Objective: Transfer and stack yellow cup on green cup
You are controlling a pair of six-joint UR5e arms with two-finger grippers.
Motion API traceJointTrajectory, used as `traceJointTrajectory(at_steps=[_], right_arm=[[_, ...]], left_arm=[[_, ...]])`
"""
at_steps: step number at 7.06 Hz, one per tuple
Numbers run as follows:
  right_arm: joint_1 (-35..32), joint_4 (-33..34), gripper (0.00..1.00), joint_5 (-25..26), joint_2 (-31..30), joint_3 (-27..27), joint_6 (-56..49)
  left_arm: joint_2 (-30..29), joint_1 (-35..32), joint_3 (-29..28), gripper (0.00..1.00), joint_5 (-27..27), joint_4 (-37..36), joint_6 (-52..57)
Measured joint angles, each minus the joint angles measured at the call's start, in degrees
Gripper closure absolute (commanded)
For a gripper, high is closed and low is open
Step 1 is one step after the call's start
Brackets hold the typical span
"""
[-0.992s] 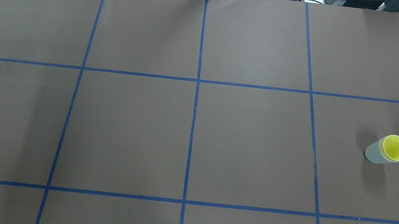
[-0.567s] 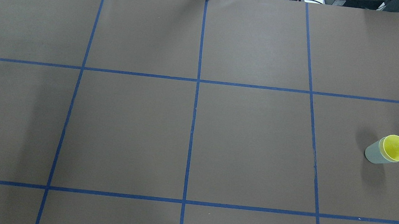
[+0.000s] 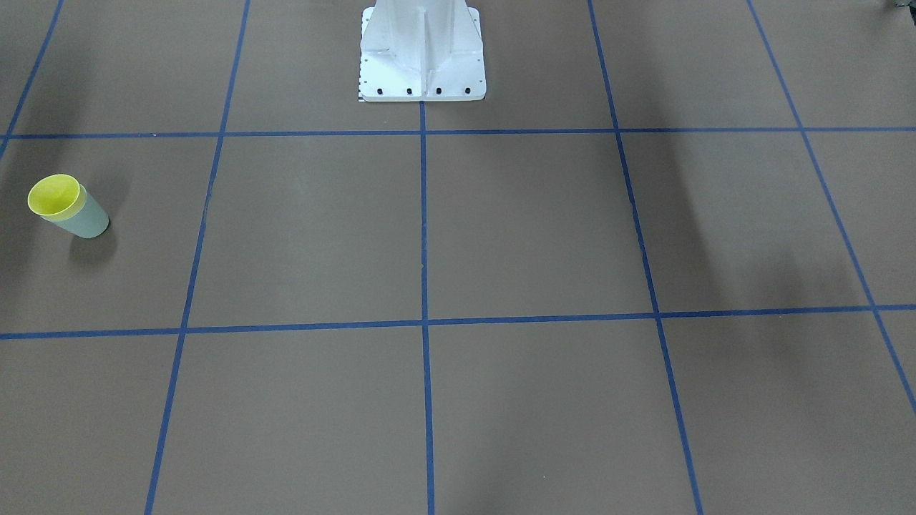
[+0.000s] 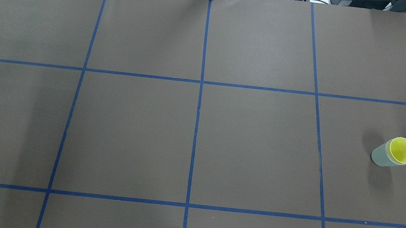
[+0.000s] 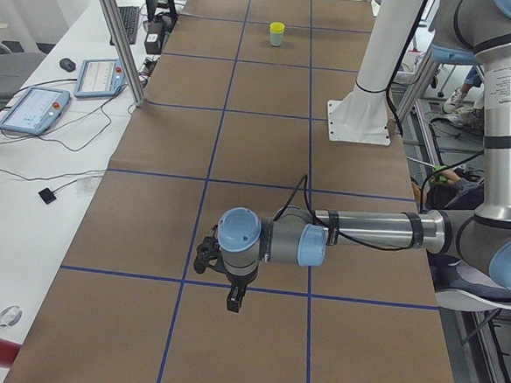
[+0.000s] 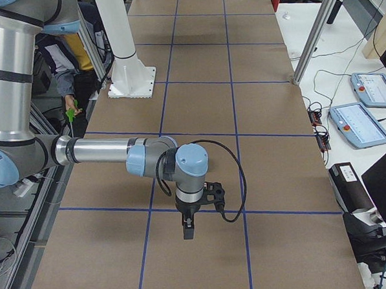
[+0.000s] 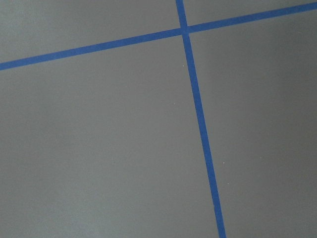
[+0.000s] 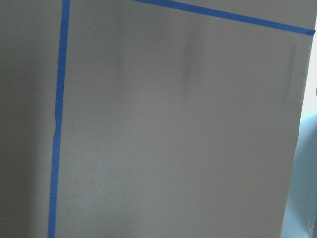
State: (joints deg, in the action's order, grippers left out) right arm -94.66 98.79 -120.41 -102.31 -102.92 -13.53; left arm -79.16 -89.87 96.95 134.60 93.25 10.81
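yellow cup [image 4: 403, 151] nested inside pale green cup [image 4: 378, 158]; both upright, far right

Table [image 4: 129, 129]: brown covering, marked with a blue tape grid [image 4: 196, 128]. Beyond its far edge, two tablet-like consoles [image 5: 35, 109] lie on a white bench [image 5: 10, 183], cables attached.

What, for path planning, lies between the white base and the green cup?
Only bare table and blue tape lines, per the front-facing view, from white base to green cup.
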Motion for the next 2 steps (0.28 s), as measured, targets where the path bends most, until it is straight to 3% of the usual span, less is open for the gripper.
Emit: traceJointTrajectory(at_steps=[2], right_arm=[[0.0,0.0,0.0,0.0,0.0,0.0,0.0]], left_arm=[[0.3,0.0,0.0,0.0,0.0,0.0,0.0]])
